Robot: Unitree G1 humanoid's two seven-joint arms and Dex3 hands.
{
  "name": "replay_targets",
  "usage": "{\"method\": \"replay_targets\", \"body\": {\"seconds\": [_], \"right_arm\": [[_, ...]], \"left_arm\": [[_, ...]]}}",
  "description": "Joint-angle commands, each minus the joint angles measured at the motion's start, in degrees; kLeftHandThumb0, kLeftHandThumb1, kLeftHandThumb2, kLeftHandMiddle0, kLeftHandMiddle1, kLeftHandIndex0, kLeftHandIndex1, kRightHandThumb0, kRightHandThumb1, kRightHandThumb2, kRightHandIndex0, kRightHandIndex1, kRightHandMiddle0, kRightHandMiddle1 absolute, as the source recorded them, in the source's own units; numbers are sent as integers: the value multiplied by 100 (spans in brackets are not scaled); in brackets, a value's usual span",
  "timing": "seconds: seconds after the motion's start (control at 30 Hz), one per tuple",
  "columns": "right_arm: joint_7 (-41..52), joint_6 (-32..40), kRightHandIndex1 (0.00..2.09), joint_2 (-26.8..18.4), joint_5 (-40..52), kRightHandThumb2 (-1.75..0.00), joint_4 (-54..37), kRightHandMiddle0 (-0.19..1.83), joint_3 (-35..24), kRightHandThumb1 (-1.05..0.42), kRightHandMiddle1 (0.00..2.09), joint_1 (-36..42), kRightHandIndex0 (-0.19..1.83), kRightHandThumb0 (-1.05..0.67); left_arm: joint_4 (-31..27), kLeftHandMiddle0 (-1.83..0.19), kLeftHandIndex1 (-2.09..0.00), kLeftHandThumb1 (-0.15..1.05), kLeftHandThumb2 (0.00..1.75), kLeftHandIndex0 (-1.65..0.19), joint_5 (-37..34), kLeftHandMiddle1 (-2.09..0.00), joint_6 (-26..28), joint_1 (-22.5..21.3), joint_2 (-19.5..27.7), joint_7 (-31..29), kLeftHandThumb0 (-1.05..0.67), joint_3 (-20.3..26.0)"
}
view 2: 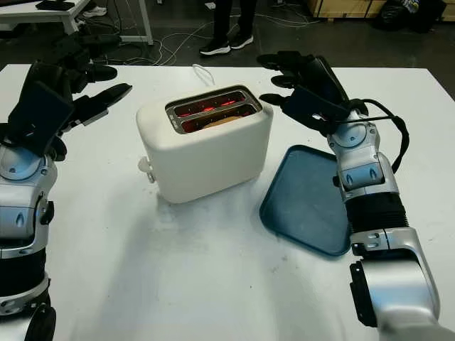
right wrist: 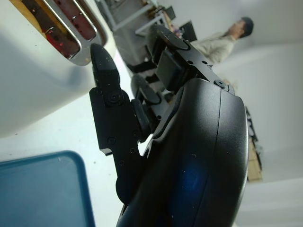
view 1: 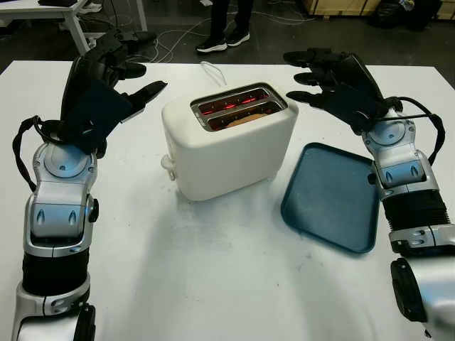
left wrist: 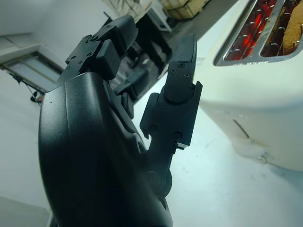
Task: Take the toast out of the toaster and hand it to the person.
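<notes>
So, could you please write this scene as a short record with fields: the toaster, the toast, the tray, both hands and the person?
toaster: white toaster, mid-table, slots glowing red
toast: toast sits low in the slot nearer the robot, not yet taken
tray: blue tray, empty, flat on the white table on the toaster's right
left robot hand: left robot hand open, raised left of the toaster, not touching it
right robot hand: right robot hand open, raised right of the toaster, above the tray's far end
person: legs and shoes beyond the table's far edge
</notes>
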Motion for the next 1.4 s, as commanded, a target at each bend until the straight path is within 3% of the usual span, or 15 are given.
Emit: {"method": "replay_targets", "body": {"seconds": [0.0,1.37], "right_arm": [[-16,-2,1,-4,45,-3,-44,65,-58,-92,0,52,72,-34],[8,-76,1,-49,51,-2,-12,67,-57,-92,0,34,74,-35]], "left_arm": [[-28,-14,-55,85,21,-32,-11,-103,-5,-19,6,10,-33,18],[-36,-14,-63,80,28,-29,-10,-105,14,-68,22,-2,-32,-4]]}}
